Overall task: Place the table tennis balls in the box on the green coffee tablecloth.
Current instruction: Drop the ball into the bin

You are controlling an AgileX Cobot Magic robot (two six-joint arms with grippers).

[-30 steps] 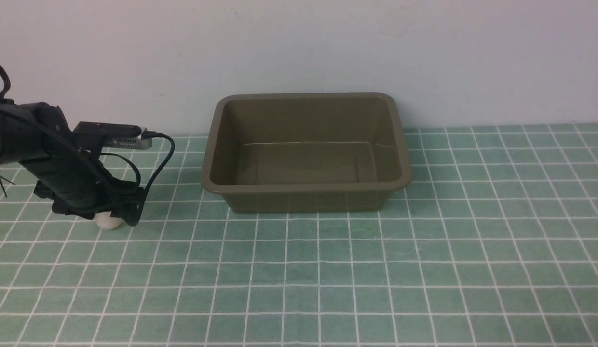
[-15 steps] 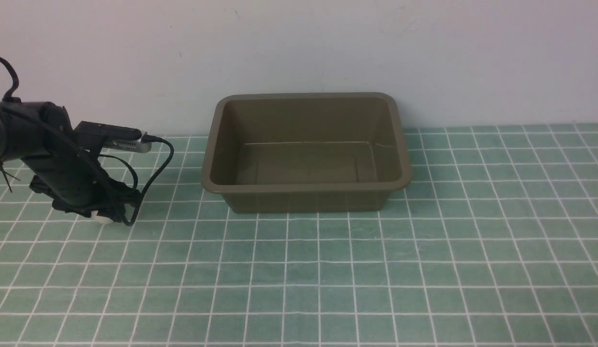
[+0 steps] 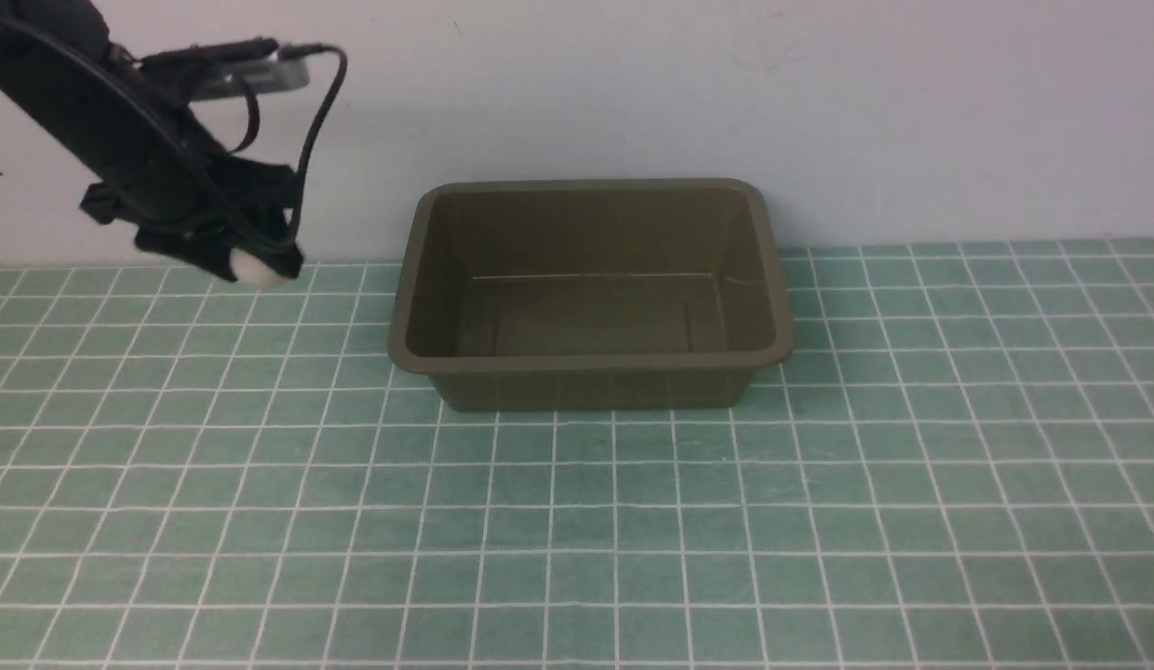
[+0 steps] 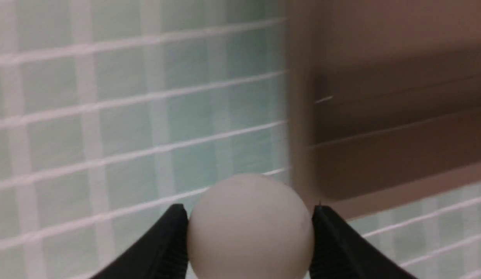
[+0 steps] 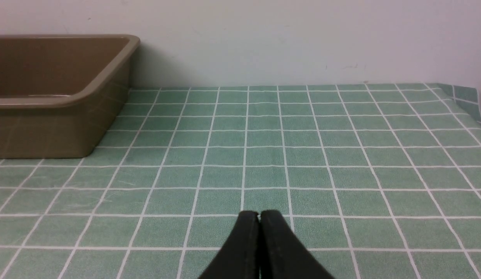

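Holding the small matte white ball (image 4: 250, 228) clenched in the black left gripper (image 3: 254, 264), aloft, left of the olive-brown rectangular plastic tub (image 3: 591, 368); rightward carry next.

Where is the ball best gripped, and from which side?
Grip the ball across its widest middle, jaws on opposite sides; off-centre, a smooth sphere would likely slip out. Any side serves, it being round. The left gripper holds it so.

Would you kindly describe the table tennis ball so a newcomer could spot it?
Find the rectangular olive-brown plastic tub on the teal-green checked cloth. Left of it, the left gripper hangs in the air. Its black fingers pinch a small matte white ball, the only round thing.
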